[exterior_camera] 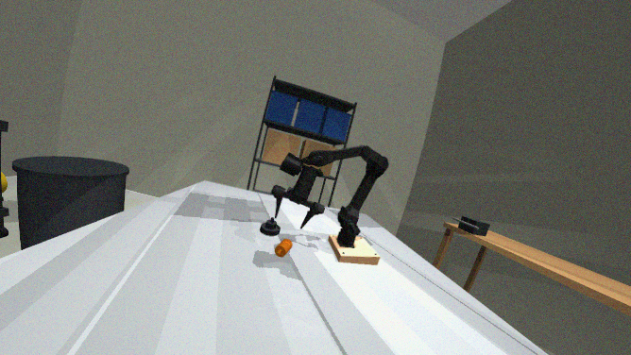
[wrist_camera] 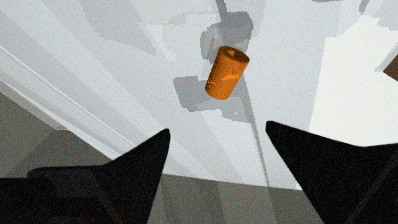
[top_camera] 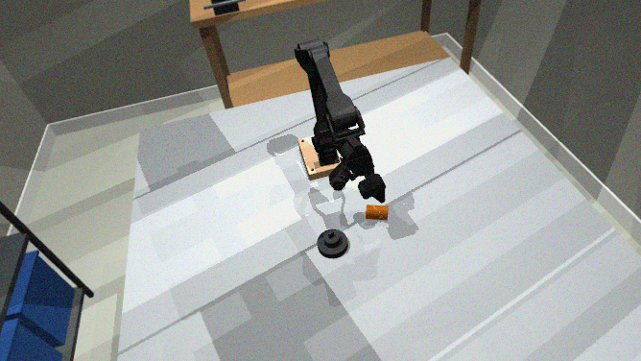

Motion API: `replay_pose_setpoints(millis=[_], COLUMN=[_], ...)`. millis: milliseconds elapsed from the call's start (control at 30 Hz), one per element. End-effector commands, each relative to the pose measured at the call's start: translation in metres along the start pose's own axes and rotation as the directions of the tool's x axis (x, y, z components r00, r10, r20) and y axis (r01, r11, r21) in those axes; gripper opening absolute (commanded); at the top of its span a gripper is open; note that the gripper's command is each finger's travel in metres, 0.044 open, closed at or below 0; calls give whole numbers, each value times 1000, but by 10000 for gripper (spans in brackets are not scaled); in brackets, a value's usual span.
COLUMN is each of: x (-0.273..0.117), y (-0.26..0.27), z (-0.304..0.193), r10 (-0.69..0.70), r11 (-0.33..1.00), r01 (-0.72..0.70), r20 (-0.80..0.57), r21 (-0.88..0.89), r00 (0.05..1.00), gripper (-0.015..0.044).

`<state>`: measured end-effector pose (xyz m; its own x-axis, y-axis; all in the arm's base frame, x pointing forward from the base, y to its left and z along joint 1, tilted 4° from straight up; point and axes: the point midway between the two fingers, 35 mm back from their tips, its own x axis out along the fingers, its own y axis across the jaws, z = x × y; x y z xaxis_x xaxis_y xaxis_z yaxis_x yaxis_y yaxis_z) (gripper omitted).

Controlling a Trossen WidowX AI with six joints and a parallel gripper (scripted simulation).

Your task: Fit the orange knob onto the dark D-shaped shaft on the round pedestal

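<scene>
your end effector (top_camera: 361, 191) (exterior_camera: 289, 224) (wrist_camera: 217, 129) spread wide, smooth orange cylinder (top_camera: 377, 212) (exterior_camera: 283, 247) (wrist_camera: 227, 73) on its side, round stepped pedestal (top_camera: 332, 244) (exterior_camera: 270, 228) at its eight o'clock from above

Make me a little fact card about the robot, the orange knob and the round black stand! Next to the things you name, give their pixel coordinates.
robot hand: open, holding nothing, up above the table
orange knob (top_camera: 377, 212) (exterior_camera: 283, 247) (wrist_camera: 226, 74): lying on its side on the table
knob's hole: seen at one end, its flat side too small to tell
round black stand (top_camera: 326, 249) (exterior_camera: 270, 230): on the table, knob not on it
job: not done
</scene>
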<state>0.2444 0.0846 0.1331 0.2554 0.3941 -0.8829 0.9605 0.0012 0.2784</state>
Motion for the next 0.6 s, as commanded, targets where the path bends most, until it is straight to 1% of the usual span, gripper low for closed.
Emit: replay_pose_setpoints(millis=[0,400,567], x=[24,26,46], y=[-12,-11,-15], z=[16,16,25], r10=[-68,-68,-68], r11=[923,923,923], r01=[36,36,36], r20=[70,70,70], r21=[382,382,382], r00=[995,995,995], gripper=[440,440,440])
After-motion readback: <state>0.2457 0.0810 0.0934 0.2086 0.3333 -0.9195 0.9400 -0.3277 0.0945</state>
